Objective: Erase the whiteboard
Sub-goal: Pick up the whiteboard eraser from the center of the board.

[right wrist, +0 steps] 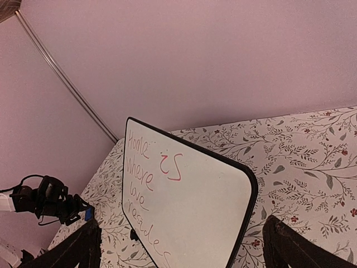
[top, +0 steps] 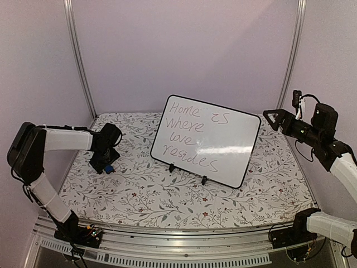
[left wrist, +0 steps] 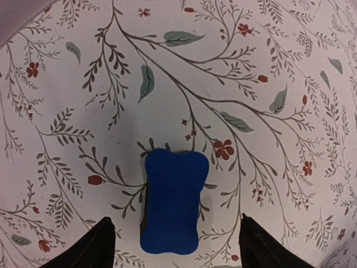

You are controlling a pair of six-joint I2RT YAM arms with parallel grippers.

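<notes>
The whiteboard (top: pixel 206 139) stands tilted on small black feet in the middle of the floral table, with pinkish-purple handwriting down its left half. The right wrist view also shows the whiteboard (right wrist: pixel 189 206). A small blue eraser (left wrist: pixel 173 201) lies flat on the cloth at the left; from above the eraser (top: pixel 110 167) shows only as a blue spot. My left gripper (left wrist: pixel 175 245) is down over it, open, one finger on each side and a gap to both. My right gripper (top: pixel 271 118) hangs open and empty in the air to the right of the board, facing it.
A floral cloth (top: pixel 167 195) covers the table, with lilac walls close around it. Metal frame posts (top: pixel 78 56) rise at the back corners. An aluminium rail (top: pixel 178 245) runs along the near edge by the arm bases.
</notes>
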